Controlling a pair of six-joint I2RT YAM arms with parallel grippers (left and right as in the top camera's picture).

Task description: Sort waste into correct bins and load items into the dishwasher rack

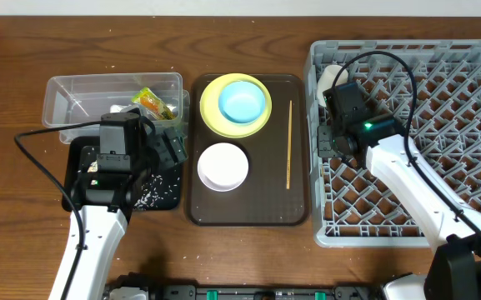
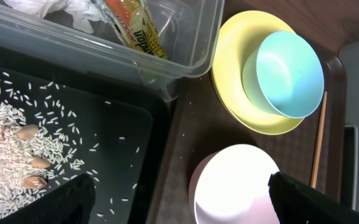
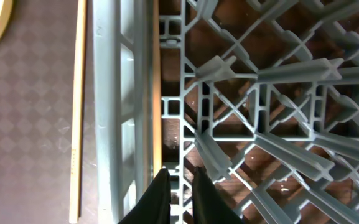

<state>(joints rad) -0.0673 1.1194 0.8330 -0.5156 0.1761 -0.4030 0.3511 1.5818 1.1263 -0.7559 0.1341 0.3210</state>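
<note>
Hovering at the left rim of the dishwasher rack [image 1: 440,83], the right gripper [image 3: 180,186] holds its jaws only a sliver apart, with nothing visible between them. One wooden chopstick [image 3: 156,93] lies just inside the rack wall; the second chopstick [image 1: 288,146] rests on the brown tray [image 1: 257,204] at centre frame. The left gripper [image 2: 179,180] gapes wide, holding nothing, over the right edge of the black tub [image 2: 123,137] with its rice grains [image 2: 5,143] at lower left.

Bright, even light, soft shadows; the white bowl [image 2: 235,180] glares overexposed.
</note>
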